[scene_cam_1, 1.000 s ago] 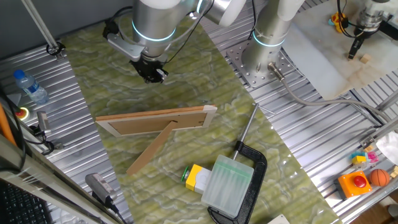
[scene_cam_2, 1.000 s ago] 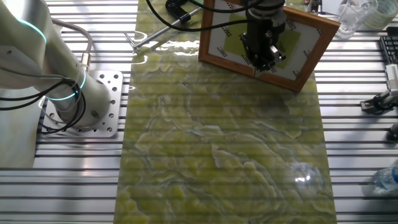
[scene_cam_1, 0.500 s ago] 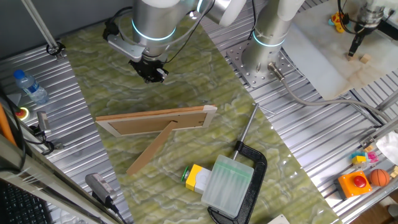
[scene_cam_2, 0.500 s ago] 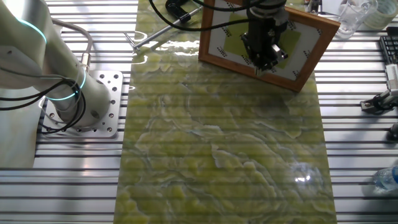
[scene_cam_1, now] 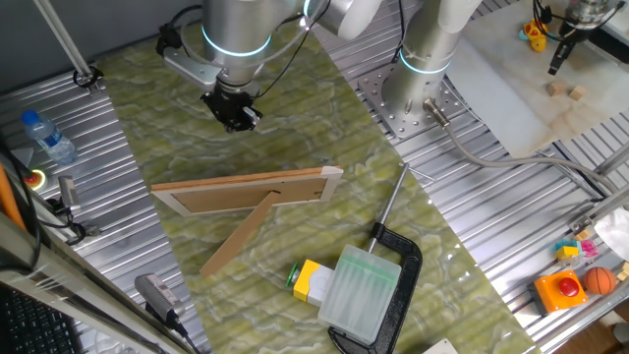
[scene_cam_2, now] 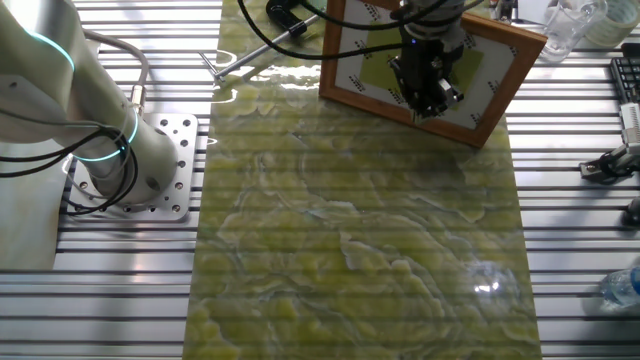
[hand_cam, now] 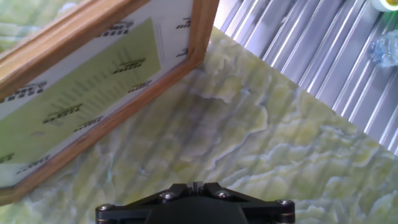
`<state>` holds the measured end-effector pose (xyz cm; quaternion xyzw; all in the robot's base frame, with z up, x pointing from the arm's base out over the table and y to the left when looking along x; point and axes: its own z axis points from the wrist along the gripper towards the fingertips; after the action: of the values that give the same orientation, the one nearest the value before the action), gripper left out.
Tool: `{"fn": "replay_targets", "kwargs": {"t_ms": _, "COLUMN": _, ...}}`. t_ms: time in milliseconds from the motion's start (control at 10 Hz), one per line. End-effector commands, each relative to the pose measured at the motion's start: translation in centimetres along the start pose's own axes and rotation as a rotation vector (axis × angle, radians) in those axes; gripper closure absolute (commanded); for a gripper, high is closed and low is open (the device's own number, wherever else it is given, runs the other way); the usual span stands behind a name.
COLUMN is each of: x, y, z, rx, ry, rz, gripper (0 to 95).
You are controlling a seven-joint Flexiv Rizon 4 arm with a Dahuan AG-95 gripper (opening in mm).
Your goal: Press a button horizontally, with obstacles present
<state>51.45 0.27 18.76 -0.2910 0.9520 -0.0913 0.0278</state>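
Green marbled mat: black two-finger gripper (scene_cam_1: 236, 115), grip state indiscernible, behind light-wood picture frame (scene_cam_1: 251, 189); green-capped yellow button (scene_cam_1: 308, 280) beyond. Risk: direct approach topples frame.

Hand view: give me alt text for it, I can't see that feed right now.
A light-wood picture frame with a white and green printed insert fills the upper left, standing on a green marbled mat. Ribbed metal table shows at upper right; the gripper's dark housing sits at the bottom edge.

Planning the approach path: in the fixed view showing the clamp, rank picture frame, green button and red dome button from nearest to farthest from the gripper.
From the gripper:
1. Picture frame, just below it, mid-mat.
2. Green button, behind the frame, on the yellow box.
3. Red dome button, far right edge, off the mat.
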Motion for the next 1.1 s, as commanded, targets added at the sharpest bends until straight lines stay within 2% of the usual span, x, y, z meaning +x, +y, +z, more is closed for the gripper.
{"fn": "replay_targets", "kwargs": {"t_ms": 100, "x": -0.1, "y": 0.0, "z": 0.0, "rx": 0.010, "ry": 0.007, "rz": -0.026, "gripper": 95.0}}
{"fn": "replay_targets", "kwargs": {"t_ms": 200, "x": -0.1, "y": 0.0, "z": 0.0, "rx": -0.003, "ry": 0.006, "rz": -0.012, "gripper": 95.0}}
{"fn": "replay_targets", "kwargs": {"t_ms": 400, "x": -0.1, "y": 0.0, "z": 0.0, "rx": 0.028, "ry": 0.029, "rz": -0.022, "gripper": 95.0}}
{"fn": "replay_targets", "kwargs": {"t_ms": 600, "x": -0.1, "y": 0.0, "z": 0.0, "rx": 0.024, "ry": 0.019, "rz": -0.028, "gripper": 95.0}}
{"fn": "replay_targets", "kwargs": {"t_ms": 1000, "x": -0.5, "y": -1.0, "z": 3.0, "rx": 0.024, "ry": 0.000, "rz": -0.061, "gripper": 95.0}}
{"fn": "replay_targets", "kwargs": {"t_ms": 1100, "x": -0.5, "y": -1.0, "z": 3.1, "rx": 0.021, "ry": -0.005, "rz": -0.075, "gripper": 95.0}}
